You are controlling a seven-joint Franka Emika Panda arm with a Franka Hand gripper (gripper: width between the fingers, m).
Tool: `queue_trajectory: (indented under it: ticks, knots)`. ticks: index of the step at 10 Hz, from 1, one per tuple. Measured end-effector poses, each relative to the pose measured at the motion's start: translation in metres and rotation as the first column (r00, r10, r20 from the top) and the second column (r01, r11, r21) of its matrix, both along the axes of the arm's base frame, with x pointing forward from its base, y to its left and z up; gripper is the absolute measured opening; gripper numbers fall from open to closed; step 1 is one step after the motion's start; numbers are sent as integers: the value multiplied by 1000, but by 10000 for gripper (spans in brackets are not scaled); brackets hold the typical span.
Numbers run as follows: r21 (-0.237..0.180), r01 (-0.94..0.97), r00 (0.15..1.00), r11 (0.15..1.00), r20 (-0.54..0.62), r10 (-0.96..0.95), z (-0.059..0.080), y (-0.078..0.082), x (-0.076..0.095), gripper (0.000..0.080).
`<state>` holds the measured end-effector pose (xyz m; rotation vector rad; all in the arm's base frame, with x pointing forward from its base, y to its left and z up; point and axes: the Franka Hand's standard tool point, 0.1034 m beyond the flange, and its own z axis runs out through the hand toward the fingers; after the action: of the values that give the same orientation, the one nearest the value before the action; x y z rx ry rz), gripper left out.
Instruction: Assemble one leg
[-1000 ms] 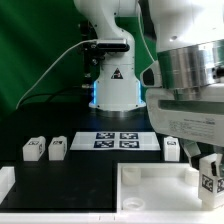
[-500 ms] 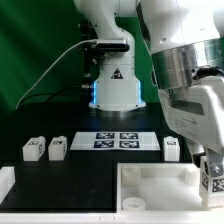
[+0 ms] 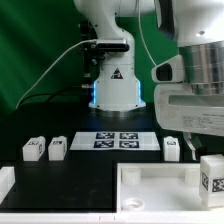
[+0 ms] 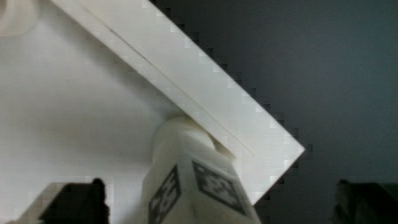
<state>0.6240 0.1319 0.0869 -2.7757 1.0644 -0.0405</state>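
One leg (image 3: 212,177), a small white block with marker tags, stands upright at the near right corner of the large white tray-like piece (image 3: 150,180). My gripper (image 3: 205,148) hangs just above it, open. In the wrist view the leg (image 4: 196,182) rises between my two dark fingertips (image 4: 75,203), which stand wide apart and do not touch it. The white tray-like piece (image 4: 80,110) and its edge lie under it. Three more legs sit on the black table: two at the exterior view's left (image 3: 33,149) (image 3: 57,148) and one at the right (image 3: 172,148).
The marker board (image 3: 120,140) lies flat at the middle back, in front of the arm's white base (image 3: 115,85). A small white bracket (image 3: 6,182) stands at the exterior view's left edge. A green curtain hangs behind.
My gripper has opened above the leg, which stays standing at the tray-like piece's corner. The arm's body has shifted to the exterior view's right.
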Motion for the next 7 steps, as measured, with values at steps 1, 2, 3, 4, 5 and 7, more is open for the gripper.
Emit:
queue_trajectory:
  ticks: [1,2,3,4,5,7]
  knots:
    - [-15,-135,991,991,19,135,0,-2,0,648]
    - [-34,-269,962,963,37,270,0,-3,2,649]
    - [-56,-383,921,922,51,385,-1,-7,5,649]
    - [-85,-519,849,850,63,525,-3,-10,9,649]
    - [-104,-609,784,786,72,617,-4,-10,12,649]
    - [-106,-621,774,777,73,629,-5,-10,12,649]
